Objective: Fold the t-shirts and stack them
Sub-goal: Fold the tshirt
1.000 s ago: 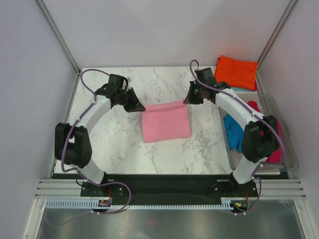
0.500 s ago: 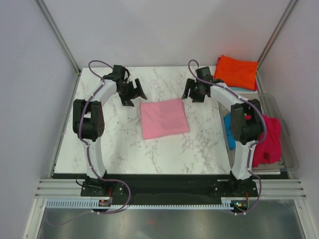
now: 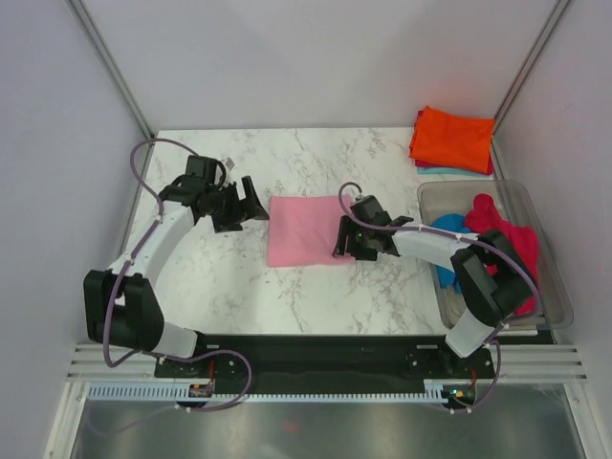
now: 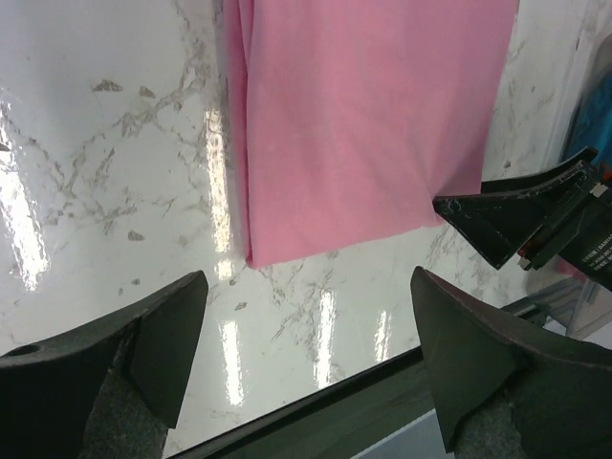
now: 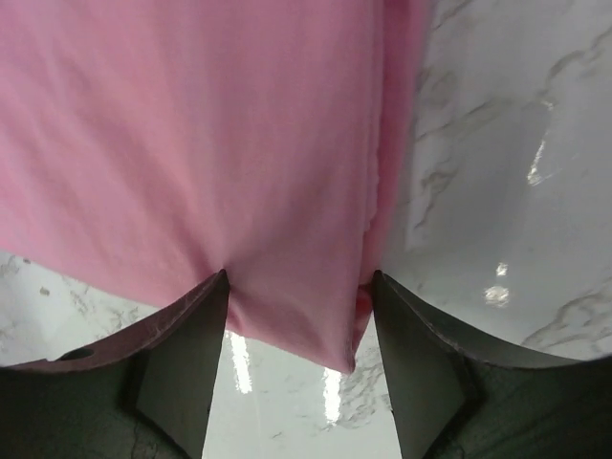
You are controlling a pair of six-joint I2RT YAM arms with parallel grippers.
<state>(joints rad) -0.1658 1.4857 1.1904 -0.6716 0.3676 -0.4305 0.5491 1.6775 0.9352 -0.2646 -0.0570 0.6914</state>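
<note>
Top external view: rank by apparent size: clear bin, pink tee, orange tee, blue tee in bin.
1. clear bin
2. light pink tee and orange tee: look about equal, not ranked
3. bright blue tee: smallest, only partly visible

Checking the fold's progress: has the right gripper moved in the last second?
Yes. The right gripper has come toward the near edge of the table, away from the orange t-shirt, to the near right corner of the light pink t-shirt.

The table (image 3: 316, 153) is bare at the back and the near left; the clear bin (image 3: 432, 199) blocks the right side; the orange shirt (image 3: 455, 139) fills the far right corner.
</note>
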